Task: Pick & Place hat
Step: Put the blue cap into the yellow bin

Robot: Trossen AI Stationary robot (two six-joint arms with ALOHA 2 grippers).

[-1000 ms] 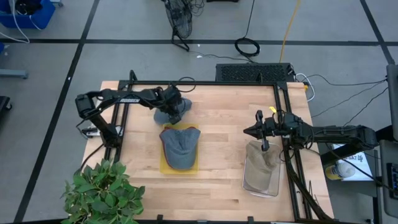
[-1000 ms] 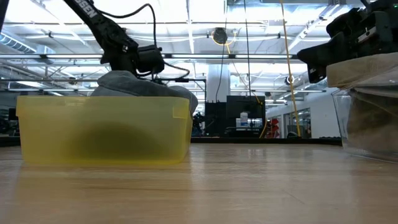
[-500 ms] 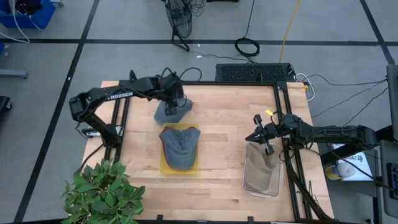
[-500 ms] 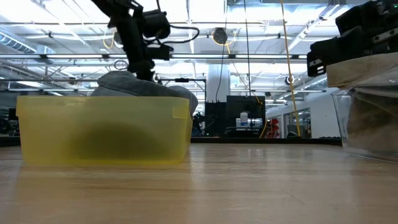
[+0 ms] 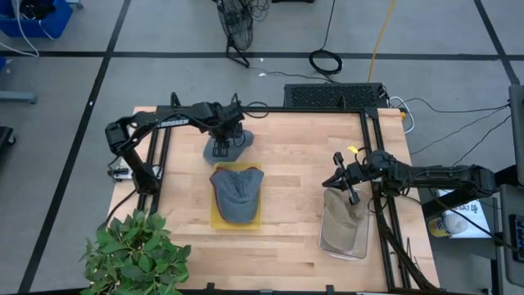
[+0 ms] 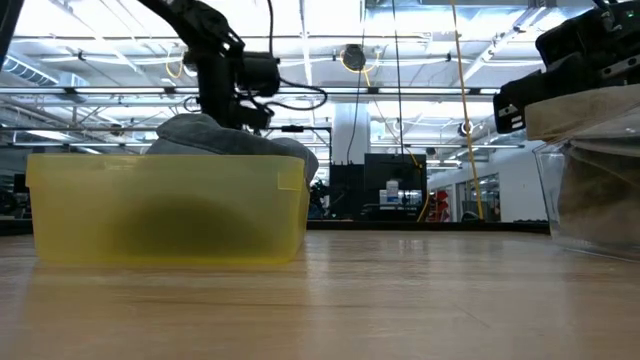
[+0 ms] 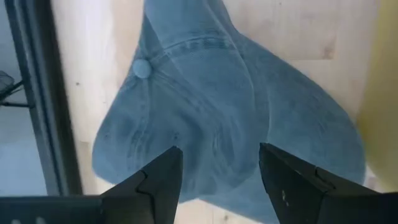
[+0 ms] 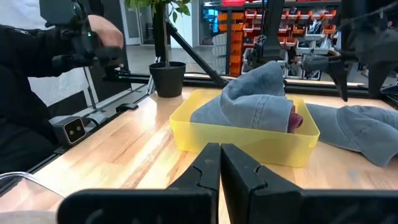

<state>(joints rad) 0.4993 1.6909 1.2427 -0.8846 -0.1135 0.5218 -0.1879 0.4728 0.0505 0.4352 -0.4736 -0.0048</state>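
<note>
Bench: pale wood bench [image 5: 295,164], grey floor all round, potted plant [image 5: 135,254] at seven o'clock.
Hat: blue denim hat [image 5: 233,146] lies flat at eleven o'clock, just behind the yellow tray [image 5: 214,220].
Left hand: left hand [image 5: 221,150] poised over it, fingers spread, empty.
Right hand: right hand [image 5: 350,195] at three o'clock, fingers pressed together, empty.

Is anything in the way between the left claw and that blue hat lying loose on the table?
Nothing visible is. The left gripper hangs open directly above the loose blue hat, and its wrist view shows only the hat's fabric between the fingers. The yellow tray beside it already holds another hat.
</note>
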